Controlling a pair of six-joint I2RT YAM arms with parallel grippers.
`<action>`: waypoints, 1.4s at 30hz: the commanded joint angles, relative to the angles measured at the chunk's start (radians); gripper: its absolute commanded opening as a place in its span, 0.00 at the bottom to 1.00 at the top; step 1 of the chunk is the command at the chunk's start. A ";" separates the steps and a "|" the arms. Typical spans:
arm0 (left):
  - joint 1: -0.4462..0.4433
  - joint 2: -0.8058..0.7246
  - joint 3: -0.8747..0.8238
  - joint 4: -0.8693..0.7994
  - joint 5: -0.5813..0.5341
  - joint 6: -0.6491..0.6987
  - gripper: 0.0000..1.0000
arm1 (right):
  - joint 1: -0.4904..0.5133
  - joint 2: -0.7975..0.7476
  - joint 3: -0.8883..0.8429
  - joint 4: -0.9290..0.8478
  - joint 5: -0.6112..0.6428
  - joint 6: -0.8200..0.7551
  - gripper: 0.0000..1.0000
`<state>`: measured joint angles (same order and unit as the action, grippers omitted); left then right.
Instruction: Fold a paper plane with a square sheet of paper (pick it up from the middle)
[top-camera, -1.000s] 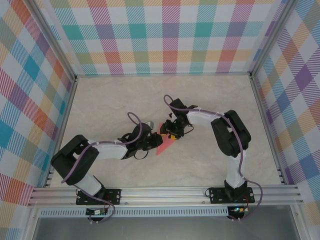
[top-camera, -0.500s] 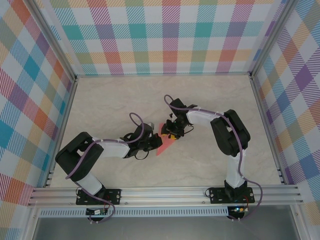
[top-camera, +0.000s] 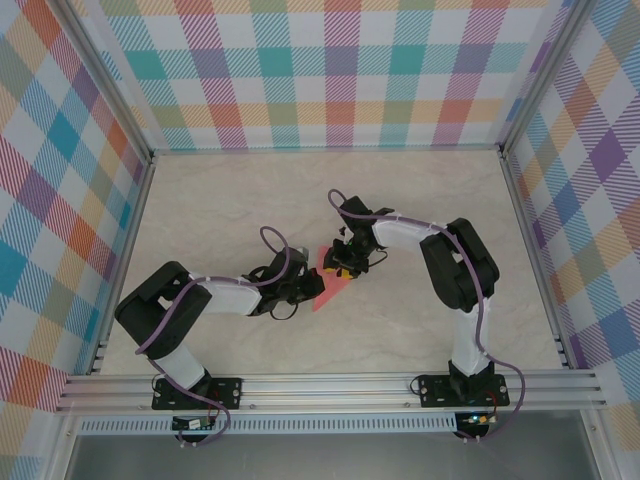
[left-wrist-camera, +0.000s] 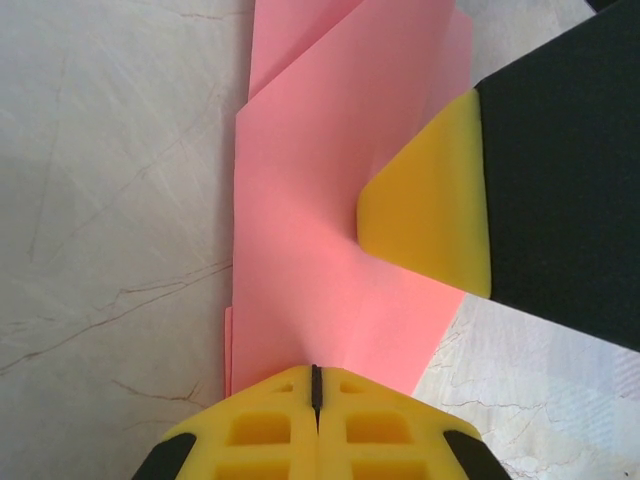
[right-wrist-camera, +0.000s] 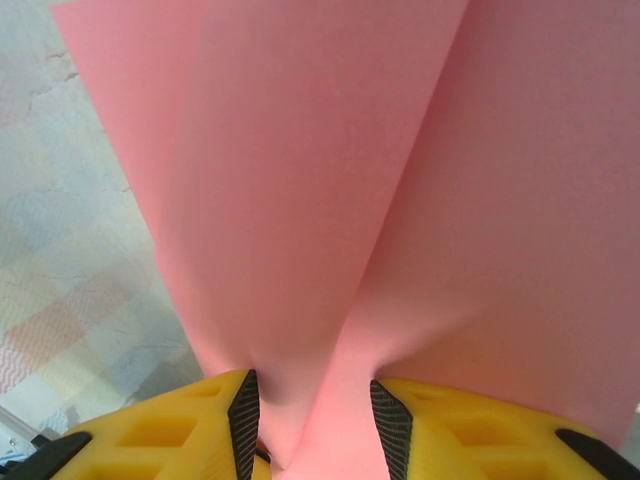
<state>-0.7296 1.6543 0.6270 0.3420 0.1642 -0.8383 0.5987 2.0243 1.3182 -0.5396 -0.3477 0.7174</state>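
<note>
**Both grippers on the pink paper at mid-table, one clamped and one part-way apart**

The left gripper (top-camera: 312, 287) has its yellow fingers pressed right together in its wrist view (left-wrist-camera: 315, 385), and the edge of the paper (left-wrist-camera: 320, 230) runs straight into the seam, so that is a firm pinch. The sheet is already creased, with layered folds showing along its left side. Over to the right gripper (right-wrist-camera: 315, 420): its jaws stand a narrow way apart, and the paper (right-wrist-camera: 330, 200) lies under the open fingers, not gripped between the pads. One of its yellow fingertips (left-wrist-camera: 430, 205) lies on top of the sheet. From above, the paper (top-camera: 333, 287) sits in the middle of the marble-look table (top-camera: 200, 220), between the two grippers (top-camera: 345, 265), which face each other across it.
</note>
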 joint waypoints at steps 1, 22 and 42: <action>0.012 0.009 0.016 -0.021 -0.012 -0.005 0.01 | 0.001 0.128 -0.061 -0.094 0.163 -0.020 0.39; 0.013 -0.069 0.042 -0.046 -0.056 -0.016 0.04 | 0.004 0.192 -0.047 -0.120 0.220 -0.027 0.38; 0.012 0.031 0.067 -0.066 -0.043 -0.015 0.02 | 0.010 0.208 -0.046 -0.121 0.239 -0.033 0.36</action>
<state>-0.7296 1.6680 0.6712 0.3031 0.1192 -0.8490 0.5995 2.0651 1.3525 -0.5972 -0.3355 0.7166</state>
